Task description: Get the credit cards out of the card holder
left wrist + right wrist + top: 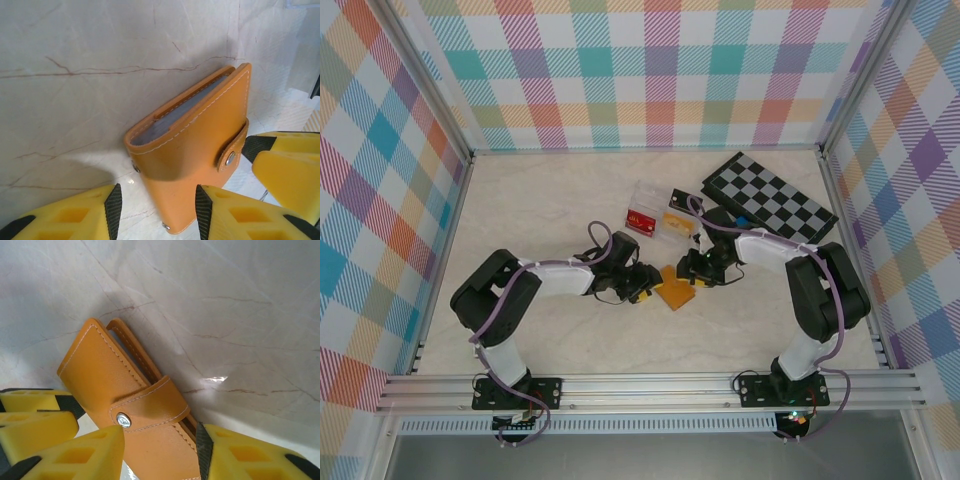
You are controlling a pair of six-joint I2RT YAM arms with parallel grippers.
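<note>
Looking at the card holder (675,292) lying on the table (540,210), just below centre in the top view, clasp (150,400) snapped shut. Got the left tool (157,212) half open around its lower corner, one pad (202,212) against the leather, a gap at the other. Got the right tool (160,452) straddling the clasp end, tight on both sides. Can't tell whether that's a real grip.

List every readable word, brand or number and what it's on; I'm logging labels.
No text can be read.
On the card holder: no lettering seen.
On its snap: any stamp too small to read.
On the red item in the clear tray: print too blurred to read.
</note>
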